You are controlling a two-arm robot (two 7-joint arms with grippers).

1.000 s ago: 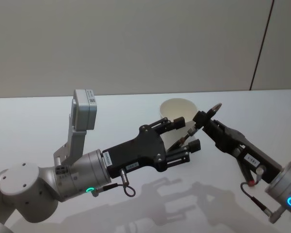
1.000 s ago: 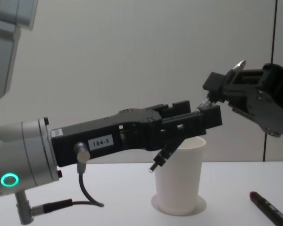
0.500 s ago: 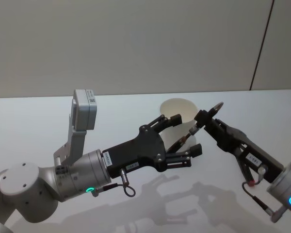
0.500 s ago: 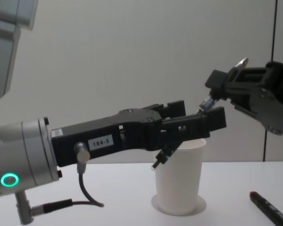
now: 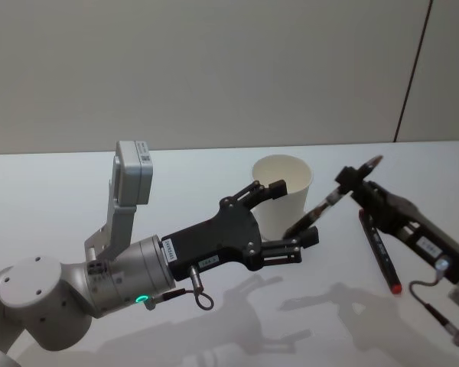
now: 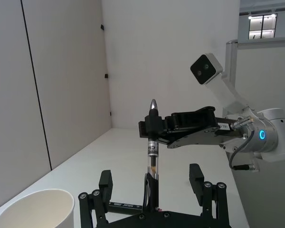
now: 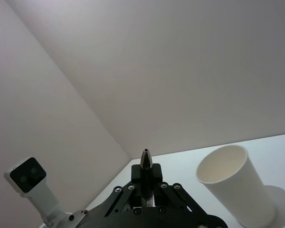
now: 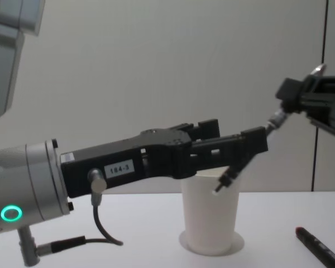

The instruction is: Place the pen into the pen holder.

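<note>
The pen (image 5: 321,210) is a slim dark one, tilted, with its metal tip up. My right gripper (image 5: 350,183) is shut on its upper part, to the right of the pen holder (image 5: 294,200), a white paper cup standing on the table. In the chest view the pen (image 8: 247,162) slants down from the right gripper (image 8: 293,92) to the cup's (image 8: 209,223) upper wall. My left gripper (image 5: 294,212) hovers open in front of the cup. The left wrist view shows the pen (image 6: 152,156) standing between the left gripper's (image 6: 151,180) spread fingers without touching them.
A second pen (image 5: 377,248), dark with a red end, lies on the white table (image 5: 76,183) to the right of the cup, also seen low in the chest view (image 8: 318,248). A plain wall stands behind the table.
My left gripper has opened off the pen. My right gripper has moved right with the pen, whose lower end has swung from the cup's left side to its middle.
</note>
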